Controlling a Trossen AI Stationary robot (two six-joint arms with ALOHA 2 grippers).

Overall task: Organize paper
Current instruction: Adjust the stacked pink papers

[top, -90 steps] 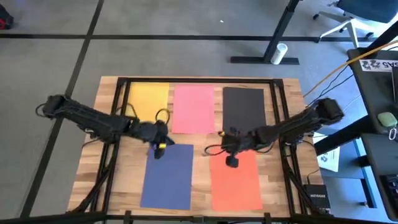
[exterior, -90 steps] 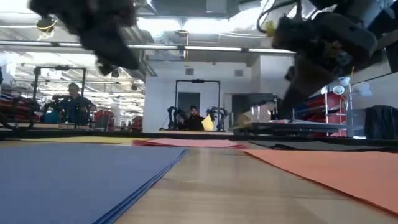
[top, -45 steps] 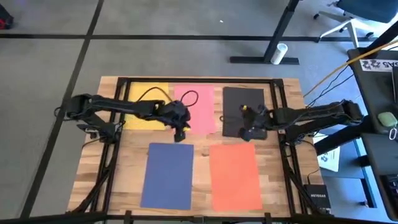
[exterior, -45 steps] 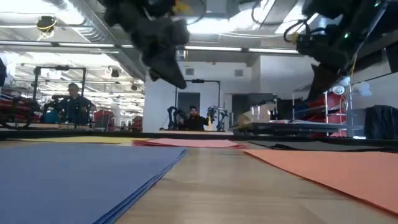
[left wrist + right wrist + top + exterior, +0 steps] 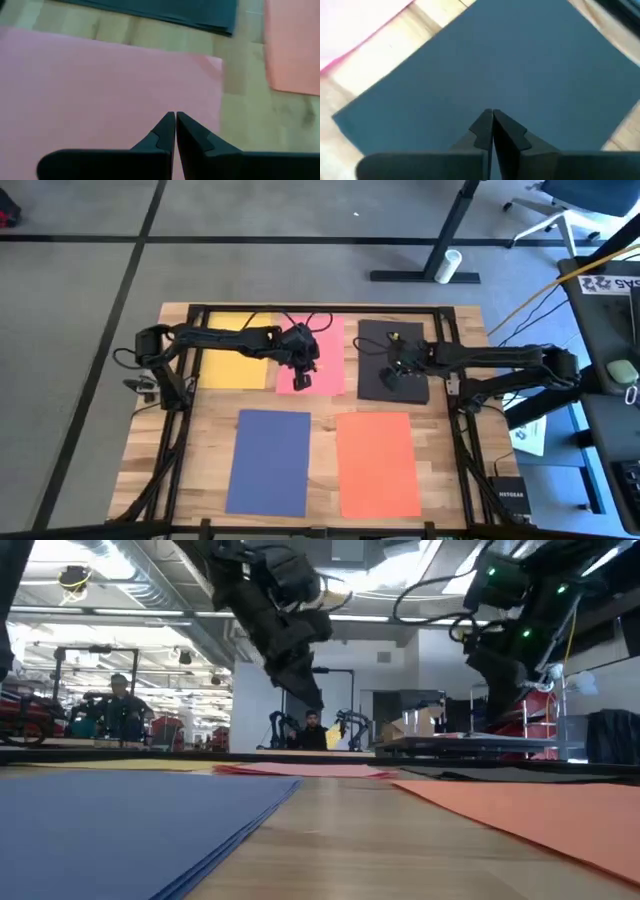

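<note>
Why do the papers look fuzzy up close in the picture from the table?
In the low view, the navy blue sheet and orange sheet lie nearest the lens, so their near edges blur; bright ceiling lights glare above. In the left wrist view the pink sheet is soft. In the high view all is evenly lit.

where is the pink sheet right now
In the high view the pink sheet lies flat in the middle of the table's far row, between the yellow sheet and the black sheet, with the left gripper over its near edge.
</note>
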